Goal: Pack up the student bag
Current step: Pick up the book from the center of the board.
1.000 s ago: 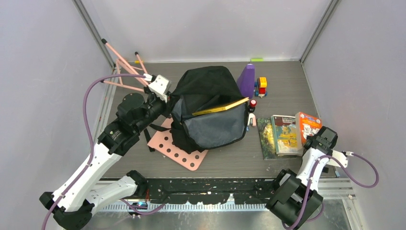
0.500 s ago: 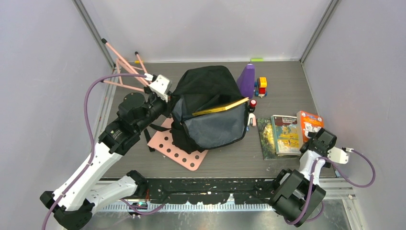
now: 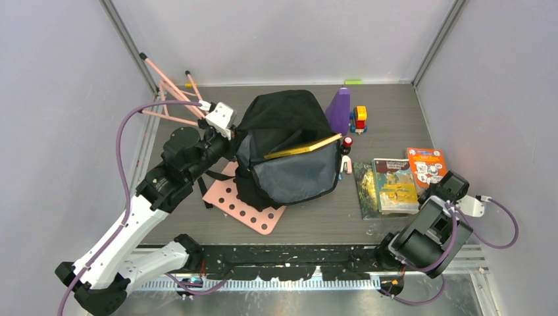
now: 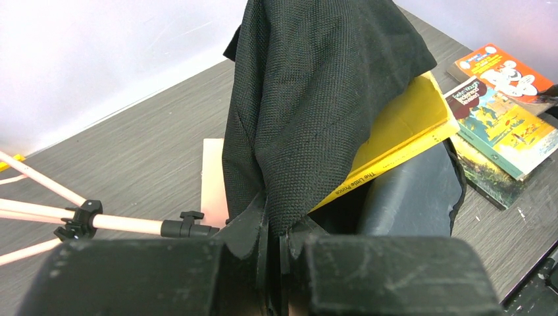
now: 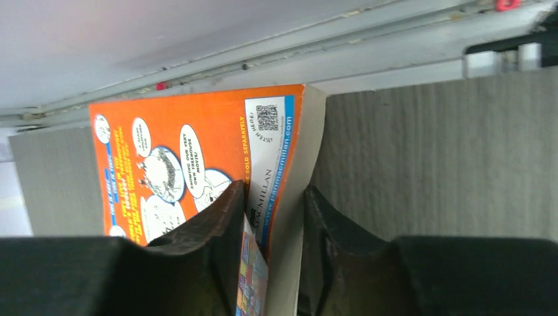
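The student bag (image 3: 283, 131) stands mid-table, black with a grey lining, its mouth facing the front right. A yellow book (image 3: 304, 147) pokes out of the opening. My left gripper (image 3: 231, 135) is shut on the bag's black fabric edge (image 4: 283, 204) and holds the flap up. An orange picture book (image 3: 426, 164) lies at the right side of the table. My right gripper (image 3: 439, 187) is shut on its near edge. In the right wrist view the fingers (image 5: 220, 217) clamp the orange book (image 5: 197, 151) by its page side.
A green-covered book (image 3: 393, 184) lies on a darker one (image 3: 367, 194) just left of the orange book. A purple object (image 3: 339, 110), toy blocks (image 3: 358, 118) and a red-capped item (image 3: 346, 143) sit to the right of the bag. A pink perforated board (image 3: 243, 204) and pink rods (image 3: 171, 92) are on the left.
My right gripper went from wide open to shut on the orange book, and the right arm moved forward and to the right. The left arm and bag stayed still.
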You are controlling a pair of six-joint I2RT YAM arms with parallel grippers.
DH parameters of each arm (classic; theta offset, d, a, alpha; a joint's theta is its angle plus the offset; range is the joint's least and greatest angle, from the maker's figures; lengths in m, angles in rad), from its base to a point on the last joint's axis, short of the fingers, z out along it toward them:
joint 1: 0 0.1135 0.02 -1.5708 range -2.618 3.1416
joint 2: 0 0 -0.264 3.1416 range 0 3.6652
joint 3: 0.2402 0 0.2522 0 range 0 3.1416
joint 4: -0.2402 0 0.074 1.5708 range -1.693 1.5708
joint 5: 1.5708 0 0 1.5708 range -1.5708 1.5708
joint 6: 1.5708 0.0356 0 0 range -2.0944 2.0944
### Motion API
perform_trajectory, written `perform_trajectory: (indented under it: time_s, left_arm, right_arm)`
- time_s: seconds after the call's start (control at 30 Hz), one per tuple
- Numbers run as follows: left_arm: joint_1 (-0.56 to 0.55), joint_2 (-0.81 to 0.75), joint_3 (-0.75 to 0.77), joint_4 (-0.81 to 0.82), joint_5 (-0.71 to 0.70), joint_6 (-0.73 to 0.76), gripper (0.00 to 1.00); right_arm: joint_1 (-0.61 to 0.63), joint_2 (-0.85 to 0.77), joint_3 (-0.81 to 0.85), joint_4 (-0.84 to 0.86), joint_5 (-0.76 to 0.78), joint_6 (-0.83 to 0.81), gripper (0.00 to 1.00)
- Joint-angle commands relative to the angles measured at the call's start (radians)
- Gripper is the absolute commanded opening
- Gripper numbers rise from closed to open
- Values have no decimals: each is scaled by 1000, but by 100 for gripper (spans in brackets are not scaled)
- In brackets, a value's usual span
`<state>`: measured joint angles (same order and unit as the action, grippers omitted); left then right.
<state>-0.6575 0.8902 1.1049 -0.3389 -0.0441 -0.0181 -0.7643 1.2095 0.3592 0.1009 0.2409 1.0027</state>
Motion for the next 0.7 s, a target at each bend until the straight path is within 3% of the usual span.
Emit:
perform_trajectory:
  time_s: [0.0,0.1,0.13,0.27,0.4,0.67]
  left_arm:
    - [-2,-23,8,54,-23,14,0]
    - [-1,-33,3,60,-26,14,0]
    - [-1,-37,1,61,-28,14,0]
    - [-2,-40,3,64,-27,14,0]
    - [-1,-37,4,63,-16,14,0]
    - [-1,-25,7,61,-11,10,0]
  right_arm:
    - [-2,42,-5,35,-82,-41,23]
    - [-2,-27,8,-2,-72,-85,3]
    - [-2,-79,13,-18,-66,-106,2]
    - [-2,-263,88,-182,-39,-209,1]
    - [0,-348,253,-362,-48,-342,1]
    - [19,-256,715,-691,-187,-554,1]
